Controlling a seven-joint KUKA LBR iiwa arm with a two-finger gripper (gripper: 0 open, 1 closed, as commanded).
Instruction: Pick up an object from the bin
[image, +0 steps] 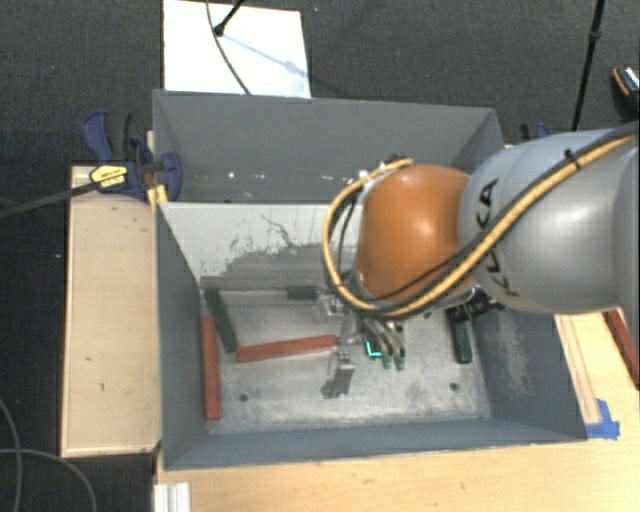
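Our gripper (372, 348) hangs low over the middle of the bin (300, 140), at the right end of a flat red bar (285, 349). A dark pen (460, 338) lies nearer the right wall. We cannot tell whether its grip is released or clenched.

Red-brown stick (285, 349): long, thin, flat on floor of bin (300, 140), mid-bin, lying almost crosswise.
Red stick (211, 368): flat along left wall, front to back.
Dark green stick (222, 320): slanted, lower end near red-brown stick's left end.
Dark marker-like thing (460, 338): right side, well apart.
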